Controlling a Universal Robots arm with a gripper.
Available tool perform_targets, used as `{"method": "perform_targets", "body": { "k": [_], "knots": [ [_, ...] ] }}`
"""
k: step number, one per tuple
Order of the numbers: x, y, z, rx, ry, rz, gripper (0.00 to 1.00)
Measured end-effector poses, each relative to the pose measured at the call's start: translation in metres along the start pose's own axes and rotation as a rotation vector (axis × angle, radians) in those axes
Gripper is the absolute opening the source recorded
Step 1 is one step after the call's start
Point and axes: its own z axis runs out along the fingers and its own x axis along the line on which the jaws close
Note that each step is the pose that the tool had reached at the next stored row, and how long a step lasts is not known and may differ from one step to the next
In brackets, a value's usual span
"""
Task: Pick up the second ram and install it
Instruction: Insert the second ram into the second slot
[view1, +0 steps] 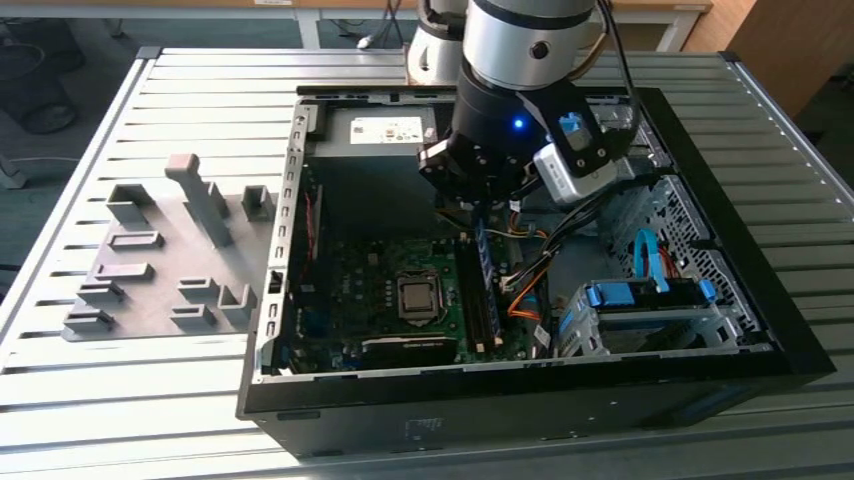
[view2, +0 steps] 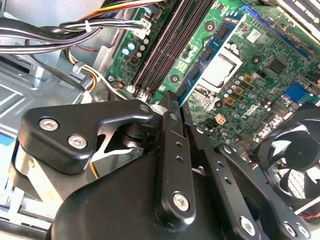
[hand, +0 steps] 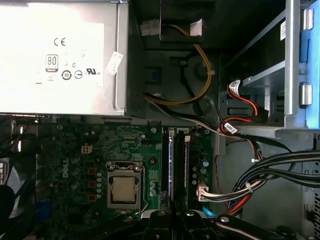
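**Count of items in the open computer case**

One open computer case (view1: 694, 370) is seen on one slatted desk (view1: 80, 390). One blue ram (view1: 486, 280) is counted directly below the end effector (view1: 477, 192). One processor socket (hand: 123, 189), one power supply (hand: 60, 55) and one fan (view2: 295, 165) are counted.

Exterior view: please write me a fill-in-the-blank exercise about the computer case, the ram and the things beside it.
1. The second ram is a long thin strip of ___ colour.
2. The grey plastic blocks lie on the table at the exterior view's ___ of the computer case.
3. The end effector hangs over the green ___ inside the computer case.

Missing words: blue; left; motherboard
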Motion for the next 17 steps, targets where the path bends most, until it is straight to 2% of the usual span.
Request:
{"method": "perform_targets", "body": {
  "k": [17],
  "knots": [
    [-0.0002,-0.0027,0.016,-0.0001,0.0,0.004,0.14]
  ]
}}
